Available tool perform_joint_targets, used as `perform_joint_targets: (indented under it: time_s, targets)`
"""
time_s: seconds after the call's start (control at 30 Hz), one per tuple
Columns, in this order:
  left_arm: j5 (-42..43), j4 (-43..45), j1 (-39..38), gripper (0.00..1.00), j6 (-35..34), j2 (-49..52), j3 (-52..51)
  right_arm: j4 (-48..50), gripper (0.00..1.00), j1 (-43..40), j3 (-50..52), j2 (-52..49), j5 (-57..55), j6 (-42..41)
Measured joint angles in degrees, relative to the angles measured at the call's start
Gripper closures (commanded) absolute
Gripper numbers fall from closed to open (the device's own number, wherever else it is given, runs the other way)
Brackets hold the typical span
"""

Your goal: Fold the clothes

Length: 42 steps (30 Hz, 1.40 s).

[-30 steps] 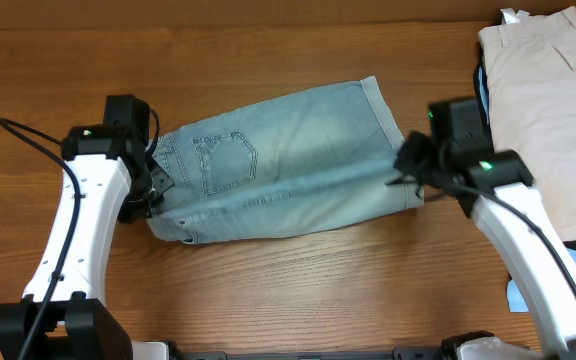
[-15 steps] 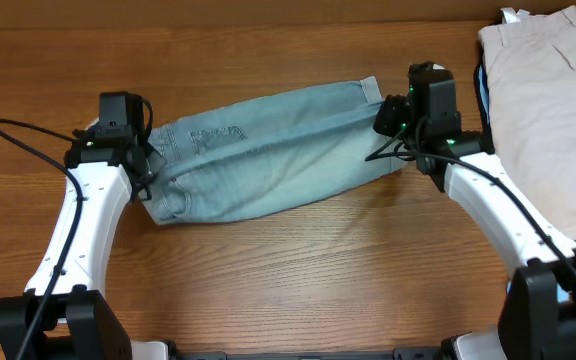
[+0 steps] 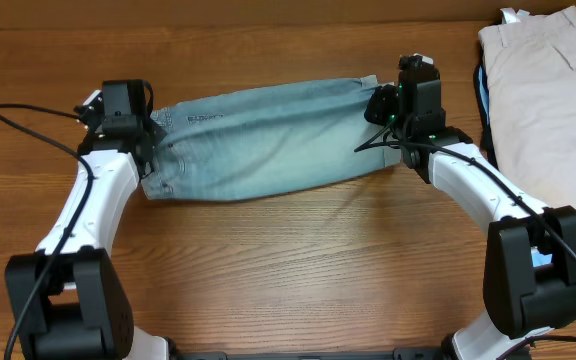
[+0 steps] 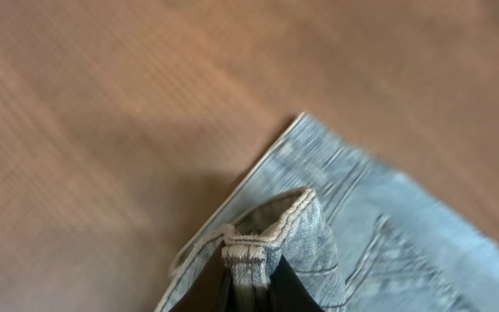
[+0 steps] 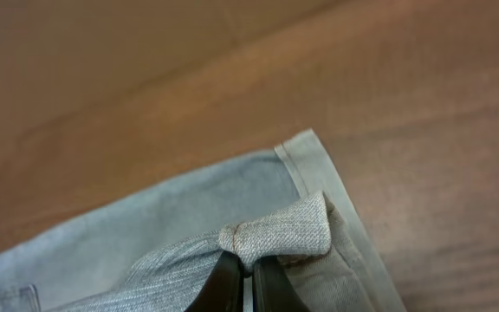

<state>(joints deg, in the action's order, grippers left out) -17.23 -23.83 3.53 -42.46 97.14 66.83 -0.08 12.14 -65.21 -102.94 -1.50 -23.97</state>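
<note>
The faded light-blue denim jeans [image 3: 268, 140] lie folded lengthwise across the middle of the table, waistband at the left, hem at the right. My left gripper [image 3: 140, 135] is shut on the waistband at a belt loop [image 4: 248, 260] and holds that edge over the layer beneath. My right gripper [image 3: 380, 108] is shut on the stitched hem corner [image 5: 284, 232] and holds it above the lower hem [image 5: 314, 169]. Both held edges sit near the far long edge of the jeans.
Beige trousers [image 3: 553, 110] lie at the far right, with a bright blue garment [image 3: 483, 85] showing under their left edge. The wooden table [image 3: 288, 280] runs to the front. Arm cables hang by both arms.
Both grippers carried the near long edge of the jeans away from me, over the rest. The back pocket is now partly covered and the jeans are a narrower strip.
</note>
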Motion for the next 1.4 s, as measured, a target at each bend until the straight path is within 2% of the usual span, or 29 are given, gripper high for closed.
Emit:
perform_joint_targets:
  time_s: [0.27, 0.63, 0.83, 0.97, 1.23, 1.4]
  targets:
    - [-0.42, 17.64, 0.00, 0.84, 6.36, 0.81, -0.22, 5.55, 0.96, 0.00, 0.00, 0.00, -0.46, 0.00]
    - [-0.59, 18.91, 0.00, 0.96, 9.92, 0.81, -0.22, 5.27, 0.96, -0.02, 0.00, 0.00, -0.42, 0.02]
    - [-0.85, 9.25, -0.55, 0.96, 11.82, 0.00, 1.25, 2.64, 0.96, 0.00, 0.00, 0.09, 0.15, 0.02]
    - [-1.03, 0.04, -0.85, 0.96, 12.74, -3.37, 3.02, -3.61, 0.96, 0.00, -0.02, 2.19, 0.59, 0.04]
    - [-0.66, -18.03, -0.94, 0.96, 13.03, -13.86, 6.01, -20.55, 0.96, 0.00, -0.04, 15.37, 1.33, 0.07]
    - [0.55, -27.19, -1.31, 0.96, 13.07, -20.65, 6.40, -27.63, 0.96, 0.00, -0.04, 23.61, 1.49, 0.07]
